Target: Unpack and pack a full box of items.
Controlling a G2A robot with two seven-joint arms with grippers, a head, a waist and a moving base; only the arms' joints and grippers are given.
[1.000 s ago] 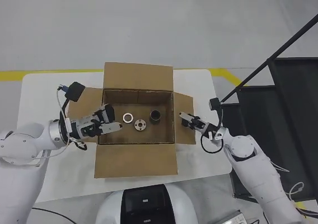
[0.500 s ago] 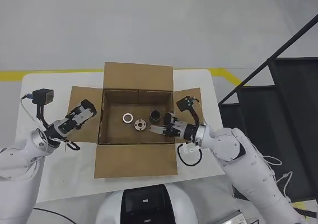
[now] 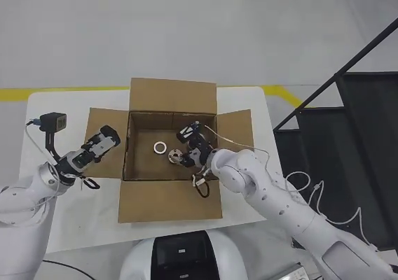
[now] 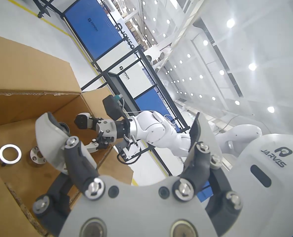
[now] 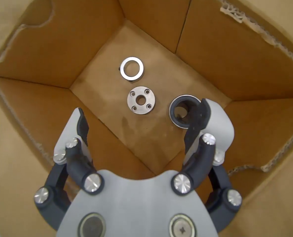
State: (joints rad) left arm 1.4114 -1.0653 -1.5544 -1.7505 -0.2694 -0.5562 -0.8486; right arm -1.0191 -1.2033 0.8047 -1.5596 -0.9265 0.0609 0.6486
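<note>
The box (image 3: 169,201) stands open in the middle of the surface (image 3: 52,119), its four flaps folded outward, the near flap lying toward the surface's near edge.

The right pincer (image 5: 142,110) hangs inside the box's opening, above the floor. Its jaws are apart and nothing is between them. In the right wrist view one finger (image 5: 212,117) overlaps the rim of a black sleeve (image 5: 172,114).

Three metal parts lie on the box floor in a short row. The sleeve is nearest the right wall, a round disc with holes (image 5: 140,100) is in the middle, and a flat ring (image 5: 131,69) is toward the left wall. They sit close together but do not touch.

The left pincer (image 3: 104,138) hovers outside the box over its left flap, near the surface's left edge, jaws apart and empty.

As I judge it, unpacking has hardly begun. Every part I can see is inside the box and neither pincer holds one. The sleeve looks like the likeliest first pick, since the right pincer is poised above it. All three parts have yet to come out, and the whole packing half remains after that.
</note>
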